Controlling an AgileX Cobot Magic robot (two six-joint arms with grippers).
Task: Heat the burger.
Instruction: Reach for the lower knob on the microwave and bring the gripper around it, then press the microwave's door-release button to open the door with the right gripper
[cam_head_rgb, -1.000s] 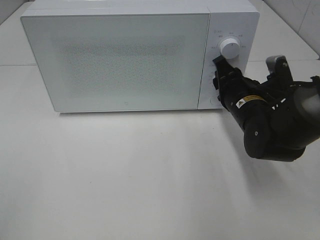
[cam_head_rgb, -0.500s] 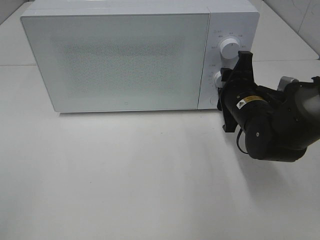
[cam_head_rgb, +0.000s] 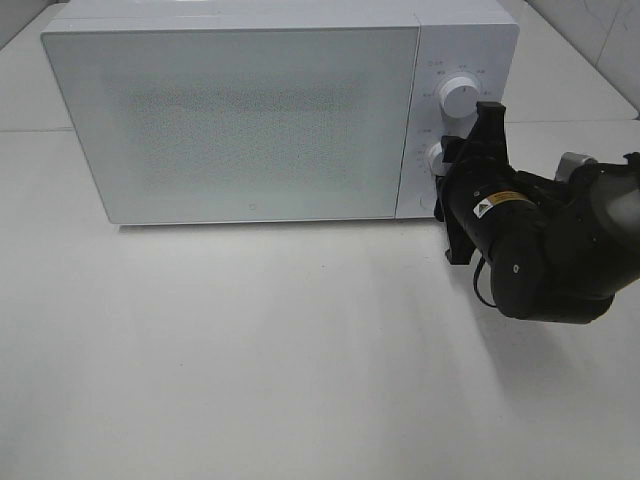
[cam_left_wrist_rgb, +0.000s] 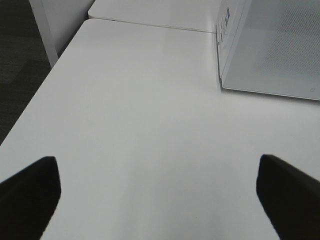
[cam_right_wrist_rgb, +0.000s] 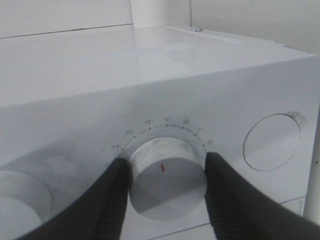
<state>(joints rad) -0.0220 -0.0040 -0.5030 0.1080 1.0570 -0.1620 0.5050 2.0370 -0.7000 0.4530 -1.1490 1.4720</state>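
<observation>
The burger is hidden; none of the views shows it. The white microwave (cam_head_rgb: 250, 120) stands at the back of the table with its door closed. My right gripper (cam_head_rgb: 443, 162) is at the control panel, shut on the lower knob (cam_head_rgb: 436, 154). The right wrist view has this knob (cam_right_wrist_rgb: 167, 182) with a red mark and a numbered scale, with a dark finger (cam_right_wrist_rgb: 112, 200) pressed against each side of it. My left gripper (cam_left_wrist_rgb: 160, 200) hovers open over bare table beside the microwave (cam_left_wrist_rgb: 280, 45), nothing between its fingers (cam_left_wrist_rgb: 30, 192).
An upper knob (cam_head_rgb: 459, 97) sits above the held one on the panel. A round button (cam_right_wrist_rgb: 271, 141) lies next to the knob in the right wrist view. The white table (cam_head_rgb: 250, 350) spreads in front of the microwave, and its edge (cam_left_wrist_rgb: 45, 85) drops to dark floor.
The right gripper rolled about its wrist while at the lower knob during the first half second. Since then it has held still. The left arm's view is given only now.
</observation>
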